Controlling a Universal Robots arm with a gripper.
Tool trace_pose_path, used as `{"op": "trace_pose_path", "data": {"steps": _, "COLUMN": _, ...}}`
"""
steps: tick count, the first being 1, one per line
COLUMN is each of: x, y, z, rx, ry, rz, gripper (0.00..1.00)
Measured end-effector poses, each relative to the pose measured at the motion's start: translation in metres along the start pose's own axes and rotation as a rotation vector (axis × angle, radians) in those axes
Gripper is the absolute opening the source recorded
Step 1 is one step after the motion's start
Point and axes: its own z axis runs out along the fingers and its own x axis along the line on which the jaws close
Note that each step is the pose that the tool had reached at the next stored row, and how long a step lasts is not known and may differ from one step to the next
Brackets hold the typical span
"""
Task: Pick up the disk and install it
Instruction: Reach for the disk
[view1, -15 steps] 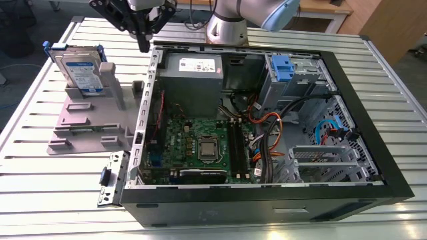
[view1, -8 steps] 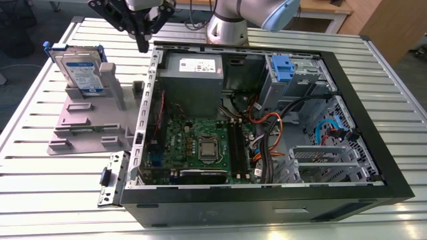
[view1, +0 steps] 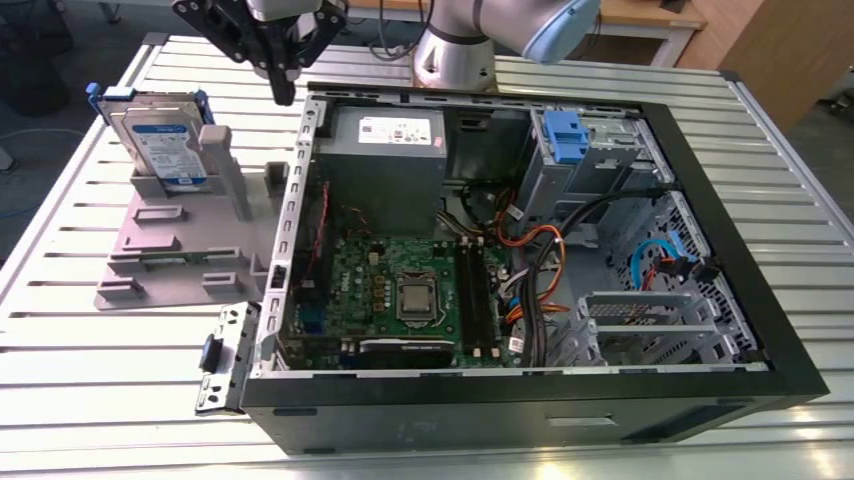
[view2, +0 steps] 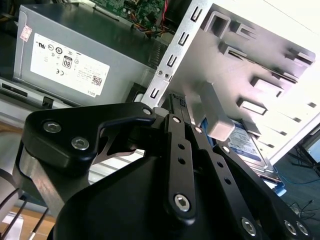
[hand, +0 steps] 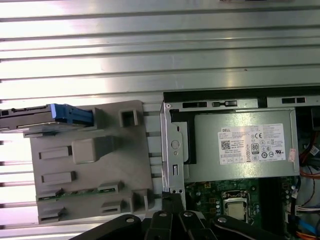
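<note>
The disk (view1: 160, 140), a silver drive with a white-and-blue label in a blue frame, stands on edge in the grey stand (view1: 187, 250) at the exterior view's left. My gripper (view1: 283, 95) hangs shut and empty to the disk's right, above the gap between the stand and the case's wall. In the first wrist view the disk (hand: 30, 120) appears edge-on at the stand's (hand: 95, 165) far end, apart from the gripper (hand: 172, 197). In the second wrist view the disk's label (view2: 247, 142) peeks out past the gripper (view2: 177, 100) and a stand post (view2: 215, 117).
The open computer case (view1: 694, 180) lies on the slatted metal table (view1: 80, 400), with a grey power supply (view1: 387, 150), a motherboard (view1: 400, 290), cables and a blue bracket (view1: 567, 135) in its drive bay. The arm's base (view1: 454, 50) stands behind the case.
</note>
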Motion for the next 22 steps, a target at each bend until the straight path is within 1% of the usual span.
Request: {"op": "trace_pose_path", "data": {"steps": 22, "x": 0.0079, "y": -0.0006, "z": -0.0002, "rx": 0.0, "ry": 0.0, "rz": 0.0, "gripper": 0.1}}
